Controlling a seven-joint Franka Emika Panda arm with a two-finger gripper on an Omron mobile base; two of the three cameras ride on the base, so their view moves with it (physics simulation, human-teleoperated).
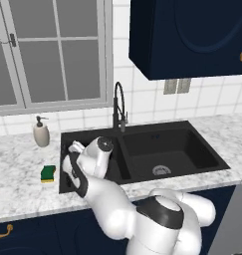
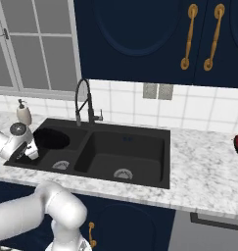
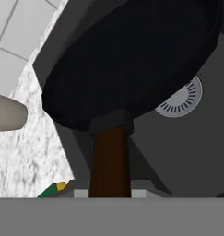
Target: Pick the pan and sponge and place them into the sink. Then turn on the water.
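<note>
Pan, rigid and likely heavy off-centre, hangs tilted over the sink's left basin, held by its reddish-brown handle; jaws appear pinched on it, fingertips hidden; light, soft sponge waits on the table's left side.

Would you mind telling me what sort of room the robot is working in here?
A rendered kitchen, it seems: a black double-basin sink with a gooseneck faucet in a marble counter, and navy cabinets above.

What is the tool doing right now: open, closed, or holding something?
Tool: closed on the pan by its handle, over the sink's left basin.
</note>
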